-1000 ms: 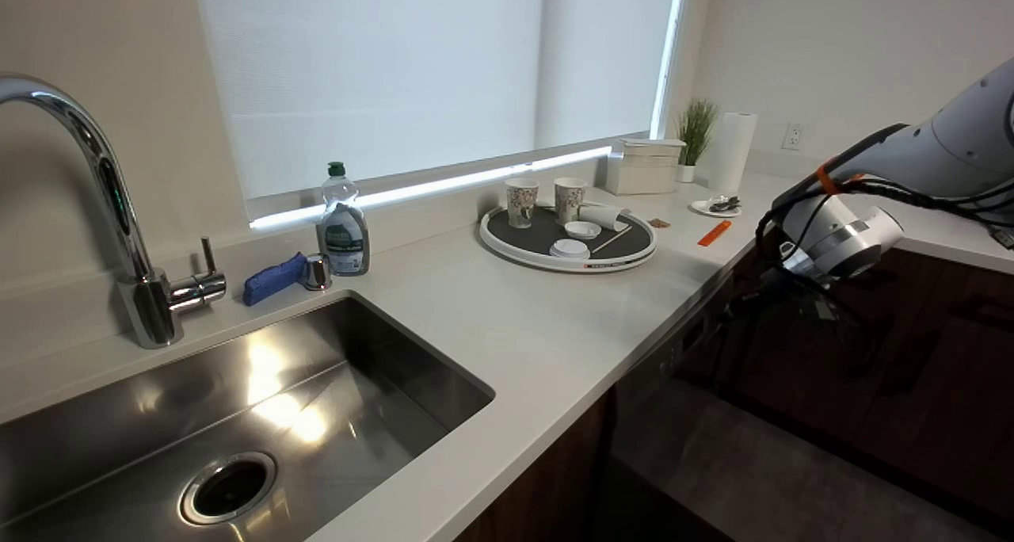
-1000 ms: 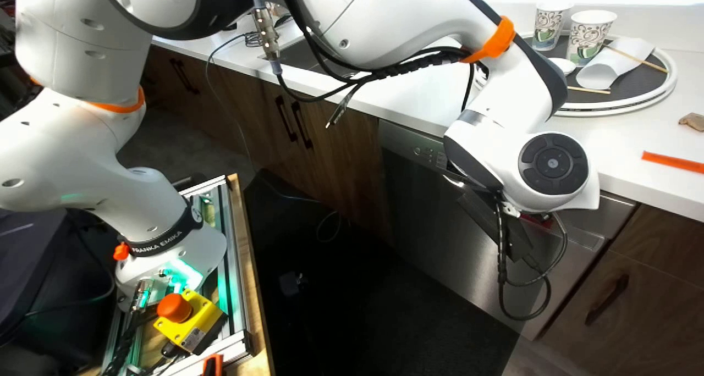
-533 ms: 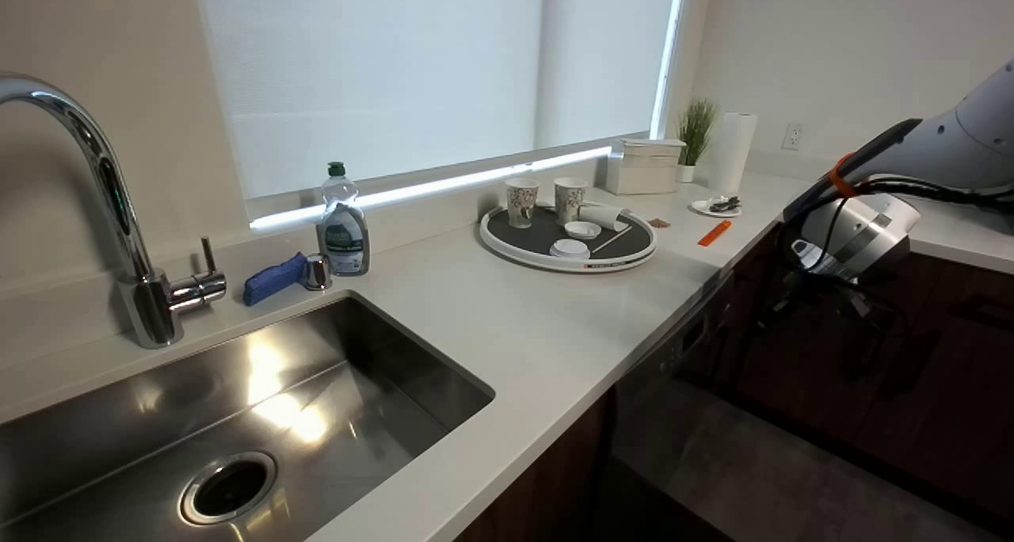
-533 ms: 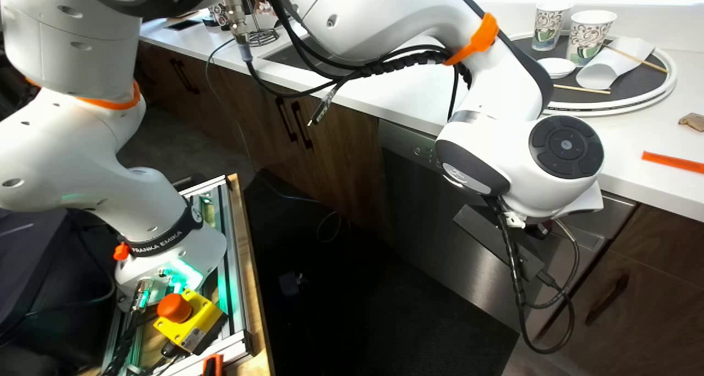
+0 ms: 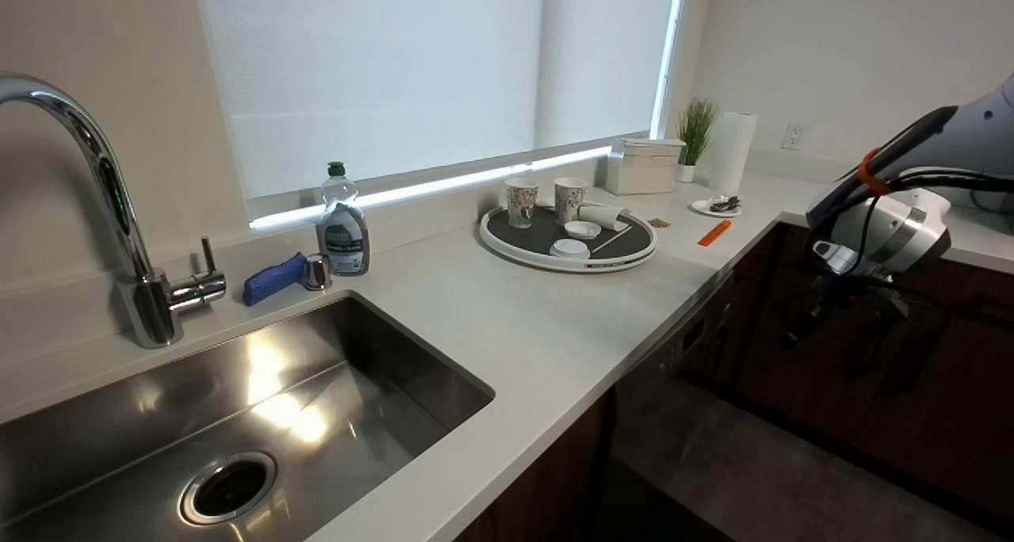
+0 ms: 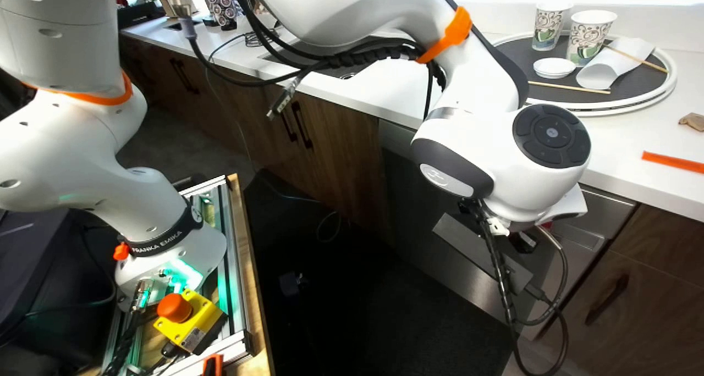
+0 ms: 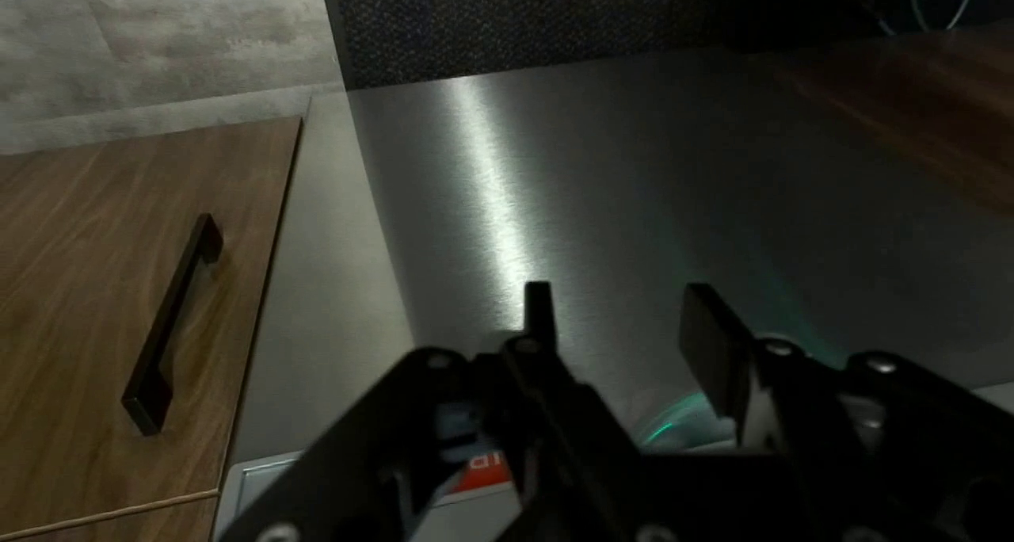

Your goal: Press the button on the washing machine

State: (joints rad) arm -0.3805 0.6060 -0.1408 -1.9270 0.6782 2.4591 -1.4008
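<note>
Worktop (image 5: 507,328): white, long, turning at the far corner. Arm (image 6: 478,84): white, wrist bent low, cables (image 6: 498,266) hanging in loops beneath. Washing machine (image 6: 412,216): built in under the worktop between wooden cabinets (image 6: 341,172). In an exterior view its upper section is partly hidden behind the arm; in the wrist view its grey metallic front carries a bright streak of reflected light. The button cannot be made out. Cabinet door (image 7: 87,288): wood grain, dark bar handle (image 7: 170,320), just beside the machine. Sink (image 5: 356,447): stainless steel, set into the worktop, round drain (image 5: 230,486) in its floor. Tray (image 5: 527,245): round, dark, white-rimmed, resting on the worktop. Lidded box (image 5: 643,169): pale, standing beyond the tray, near a potted plant (image 5: 695,134) and an upright paper roll (image 5: 733,154). Claw (image 7: 619,308): spread. In the wrist view its two fingers (image 7: 540,316) stand apart, with the machine's front visible through the gap. Contact with the machine cannot be determined. Bottle (image 5: 343,233): upright beside the sink, green cap (image 5: 336,169), near a blue cloth-like piece (image 5: 273,279). Plate (image 5: 701,208): white, small, holding dark objects (image 5: 724,204) too small to identify. Paper cups (image 5: 521,203): two, patterned, upright on the tray in both exterior views; a white cup-shaped item (image 5: 604,218) lies on its side next to them. Orange strip (image 5: 714,233): flat on the worktop near its front edge. Red label (image 7: 487,472): white lettering, partly hidden behind the claw.
</note>
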